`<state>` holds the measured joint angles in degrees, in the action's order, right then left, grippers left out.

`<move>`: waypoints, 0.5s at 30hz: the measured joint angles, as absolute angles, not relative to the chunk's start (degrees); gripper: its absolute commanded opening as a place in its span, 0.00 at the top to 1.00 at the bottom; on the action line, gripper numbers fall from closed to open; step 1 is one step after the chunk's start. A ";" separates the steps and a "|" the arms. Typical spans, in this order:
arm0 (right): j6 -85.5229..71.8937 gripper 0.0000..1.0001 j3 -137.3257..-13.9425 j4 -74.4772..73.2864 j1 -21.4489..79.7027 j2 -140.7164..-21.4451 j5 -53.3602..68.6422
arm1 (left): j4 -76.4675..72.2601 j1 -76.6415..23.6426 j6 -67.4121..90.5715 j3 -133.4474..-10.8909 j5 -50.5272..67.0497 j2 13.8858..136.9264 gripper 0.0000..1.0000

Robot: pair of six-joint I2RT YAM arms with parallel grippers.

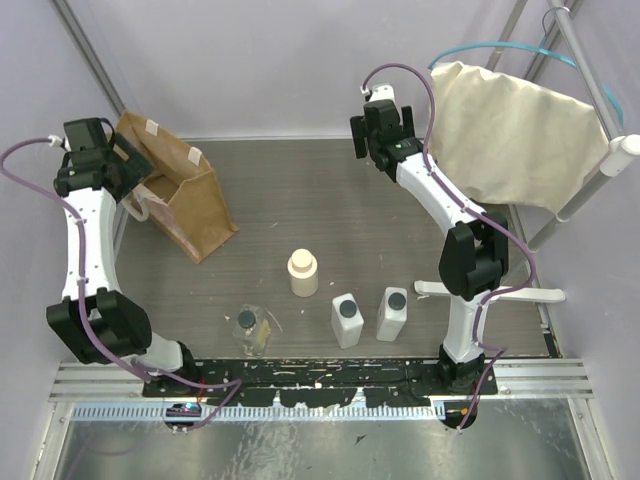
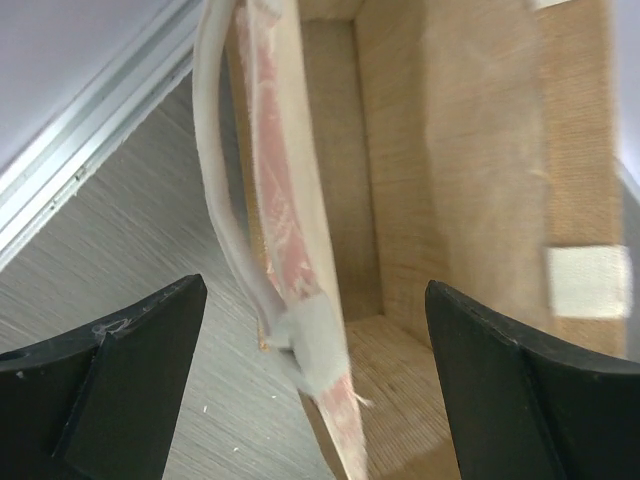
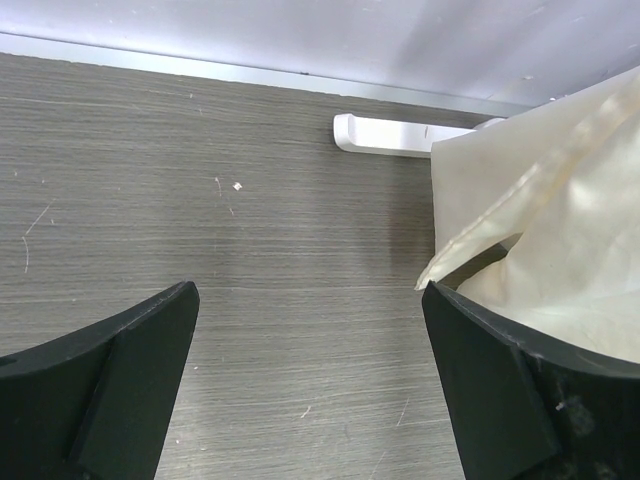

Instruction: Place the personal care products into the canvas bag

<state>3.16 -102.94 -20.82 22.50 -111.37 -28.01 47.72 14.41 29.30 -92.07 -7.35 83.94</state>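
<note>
The tan canvas bag stands upright and open at the back left, with pale loop handles. My left gripper hovers at its mouth, open and empty. In the left wrist view the bag's near wall and handle lie between the open jaws of the left gripper, and the bag's inside shows nothing in it. Two white bottles with black caps, a cream bottle and a small wrapped black-capped item stand on the table near the front. My right gripper is open and empty at the back.
A large cream cloth sheet with teal cord hangs on a white rack at the back right; its corner is clear of my right finger's edge. The rack's white feet lie on the table. Walls enclose the back and sides.
</note>
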 measured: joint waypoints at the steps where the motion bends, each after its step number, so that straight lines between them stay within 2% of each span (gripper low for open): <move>1: 3.16 0.00 -102.85 -20.82 22.50 -111.35 -28.01 | 47.31 14.70 29.67 -90.78 -7.33 84.33 0.02; 6: 3.09 0.00 -102.04 -21.08 22.50 -111.37 -27.99 | 42.19 15.70 31.35 -83.29 -7.18 86.46 0.02; 15: 2.87 0.00 -99.26 -22.02 22.50 -111.35 -28.47 | 33.39 15.73 32.58 -81.84 -5.23 92.82 0.02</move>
<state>2.87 -99.26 -22.02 22.50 -111.35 -28.47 33.39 15.73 32.58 -81.84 -5.23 92.82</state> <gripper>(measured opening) 0.999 0.978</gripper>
